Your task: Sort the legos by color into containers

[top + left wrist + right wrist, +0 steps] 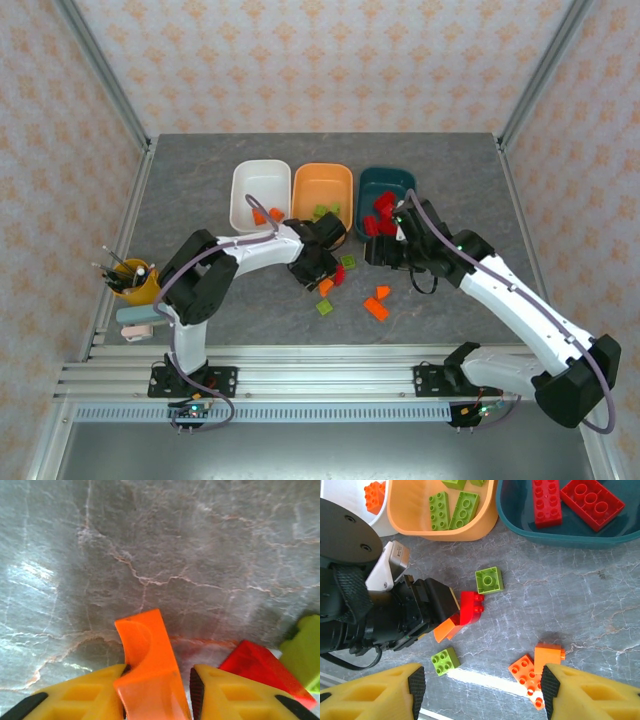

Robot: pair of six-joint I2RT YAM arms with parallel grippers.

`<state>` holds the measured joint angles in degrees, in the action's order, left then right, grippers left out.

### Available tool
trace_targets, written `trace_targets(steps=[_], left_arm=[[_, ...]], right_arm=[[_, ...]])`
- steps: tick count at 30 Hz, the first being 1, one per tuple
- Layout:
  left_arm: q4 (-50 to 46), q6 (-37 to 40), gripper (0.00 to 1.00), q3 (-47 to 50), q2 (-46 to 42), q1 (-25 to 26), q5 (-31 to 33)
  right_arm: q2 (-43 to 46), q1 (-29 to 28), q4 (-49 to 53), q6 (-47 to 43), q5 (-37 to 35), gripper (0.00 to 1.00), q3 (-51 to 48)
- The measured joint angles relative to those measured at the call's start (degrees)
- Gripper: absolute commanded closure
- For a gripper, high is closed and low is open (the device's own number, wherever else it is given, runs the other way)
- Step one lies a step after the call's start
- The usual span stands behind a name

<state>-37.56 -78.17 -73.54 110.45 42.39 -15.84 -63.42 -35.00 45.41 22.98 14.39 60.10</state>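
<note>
From where I stood, the left hand was low over the middle of the bench. Its yellow fingers were still closing around an orange lego, which sat tilted between them with its hollow underside showing. A red lego lay just beside that hand, and a green square lego lay a little beyond the red one, toward the tubs.

The right hand hung above the bench near the teal tub, fingers spread wide and holding nothing. Beneath it lay a pair of orange legos touching each other, and off to one side a small green lego.

Along the far side the three tubs stood in a row. The white tub held two orange pieces. The orange tub in the middle held several green pieces, and the teal tub had red pieces in it. A yellow cup of pens stood near the bench's left edge.
</note>
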Motion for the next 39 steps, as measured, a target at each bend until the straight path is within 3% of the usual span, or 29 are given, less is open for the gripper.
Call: trace_targets(steps=[4, 12, 16, 20, 24, 28, 31, 39], left_arm=[[-0.6, 0.1, 0.78, -1.4, 0.6, 0.0, 0.2], [-4.3, 1.4, 0.79, -2.3, -0.4, 0.0, 4.1], [-9.8, 4.7, 0.80, -5.0, -5.6, -0.6, 7.7], [-13.9, 10.2, 0.80, -9.0, -12.0, -5.4, 9.9], [-18.1, 18.4, 0.81, -14.4, -12.7, -14.4, 12.1], [-21.6, 27.8, 0.81, -22.2, -7.6, -22.7, 14.8], [-23.2, 34.2, 0.82, -30.1, -0.8, -26.2, 17.0], [-26.3, 46.1, 0.82, -50.5, 19.9, -29.4, 22.4]], right_arm=[[-0.6, 0.0, 0.0, 0.2, 0.0, 0.36, 0.0], [-0.5, 0.0, 0.0, 0.4, 0.1, 0.36, 0.0], [0.0, 0.0, -0.7, 0.4, 1.4, 0.36, 0.0], [0.0, -0.2, -4.9, 1.0, 5.1, 0.36, 0.0], [-1.5, -1.8, -12.8, 3.5, 7.9, 0.36, 0.2], [-7.0, -3.0, -19.0, 6.3, 9.6, 0.36, 2.4], [-10.1, -3.0, -21.3, 7.5, 9.7, 0.36, 3.8], [-11.9, -3.0, -21.7, 8.1, 9.6, 0.36, 7.0]])
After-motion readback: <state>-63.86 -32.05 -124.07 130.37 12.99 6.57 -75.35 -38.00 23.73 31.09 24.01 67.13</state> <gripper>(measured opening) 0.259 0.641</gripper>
